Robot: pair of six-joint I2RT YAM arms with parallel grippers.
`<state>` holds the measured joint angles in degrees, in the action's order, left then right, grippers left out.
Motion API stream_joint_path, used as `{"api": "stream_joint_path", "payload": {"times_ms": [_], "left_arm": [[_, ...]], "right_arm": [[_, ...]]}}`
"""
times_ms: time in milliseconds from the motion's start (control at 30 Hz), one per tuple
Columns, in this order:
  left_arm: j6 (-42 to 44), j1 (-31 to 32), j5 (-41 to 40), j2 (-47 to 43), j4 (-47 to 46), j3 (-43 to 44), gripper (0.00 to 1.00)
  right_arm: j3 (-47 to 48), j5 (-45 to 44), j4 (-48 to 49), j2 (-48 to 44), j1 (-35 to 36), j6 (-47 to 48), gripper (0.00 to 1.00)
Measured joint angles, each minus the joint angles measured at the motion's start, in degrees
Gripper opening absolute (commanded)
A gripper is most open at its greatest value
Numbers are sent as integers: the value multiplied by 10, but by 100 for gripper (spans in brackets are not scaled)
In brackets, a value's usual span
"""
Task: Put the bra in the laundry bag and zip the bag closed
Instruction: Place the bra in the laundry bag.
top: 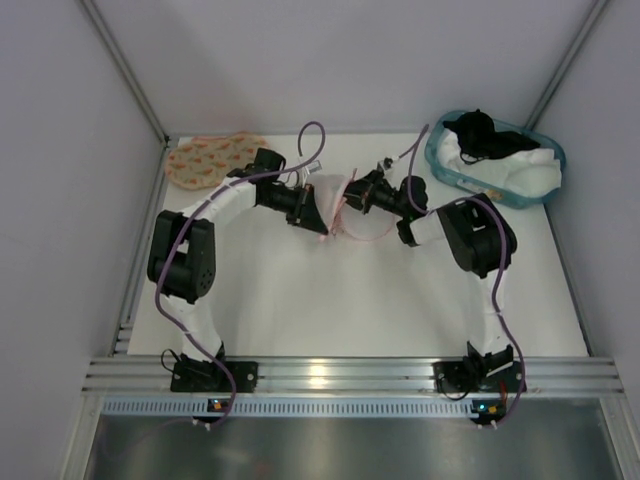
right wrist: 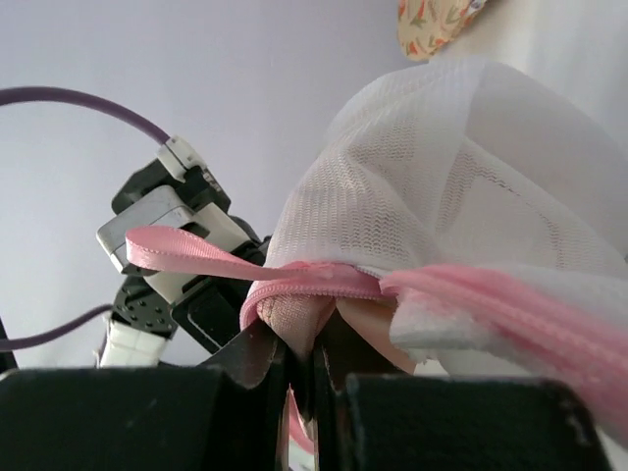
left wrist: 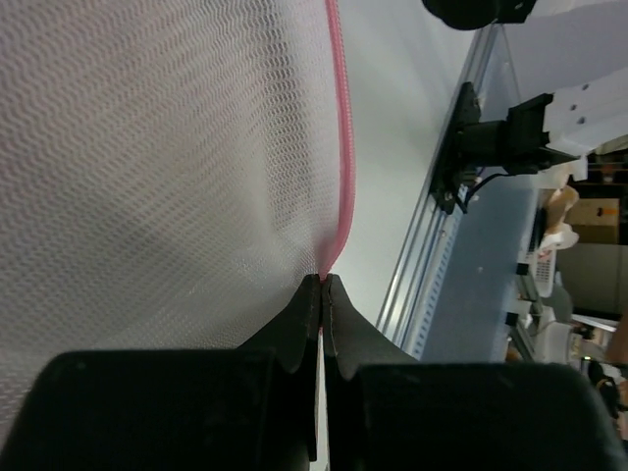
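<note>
White mesh bag hangs off the table, held up between the two grippers. The left gripper is on the bag's left side, its fingers pressed together on the pink zipper rim, which runs straight up from the pinch along the edge of the mesh. The right gripper is on the bag's right side, its fingers also together and clamped on the bra cloth just under the pink rim. Salmon satin of the bra bunches just under the rim at that same spot.

One thin pink strap comes out of the bag at the rim and runs toward the left gripper. From above, the bag's pink rim loops out to the right, under the right gripper. How much of the bra lies inside the mesh cannot be made out, nor how far the zipper is closed.

Left of the bag, at the table's back edge, lies an orange-printed pad. Well to the bag's right stands a teal basket holding black and white cloth.
</note>
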<state>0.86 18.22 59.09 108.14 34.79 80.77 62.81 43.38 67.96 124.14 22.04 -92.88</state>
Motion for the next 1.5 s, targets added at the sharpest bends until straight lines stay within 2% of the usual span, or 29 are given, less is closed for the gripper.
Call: {"api": "stream_joint_path", "payload": {"times_ms": [200,367,633,867,1000,1033,1067,1167,1267,1333,1367,1433,1500], "left_arm": [[-52,-3,59,16,0,0,0],[-82,-3,98,27,0,0,0],[-113,-4,142,30,0,-1,0],[-125,-25,143,30,1,-8,0],[-130,-42,134,30,1,-14,2],[-130,-45,131,30,1,-17,3],[-130,-48,129,30,1,-22,5],[-129,-52,119,30,1,-35,6],[-122,-56,114,30,2,-52,7],[-113,-58,105,29,2,-63,7],[-110,-59,103,29,2,-66,7],[-101,-62,98,27,2,-74,7],[-95,-64,96,25,2,-78,7]], "right_arm": [[-32,-98,11,-1,35,-59,0],[-32,-153,10,-1,82,-34,0],[-28,-222,-37,3,108,104,0],[-26,-225,-123,4,125,257,0],[-8,-221,-203,3,145,355,0],[-5,-218,-220,2,148,373,2],[-3,-215,-236,-1,150,392,14],[3,-199,-289,-15,152,437,30],[17,-179,-353,-41,152,480,42],[28,-168,-396,-64,151,510,45],[33,-164,-420,-79,150,526,50],[49,-157,-481,-115,145,569,52],[71,-151,-537,-144,139,612,59]]}}
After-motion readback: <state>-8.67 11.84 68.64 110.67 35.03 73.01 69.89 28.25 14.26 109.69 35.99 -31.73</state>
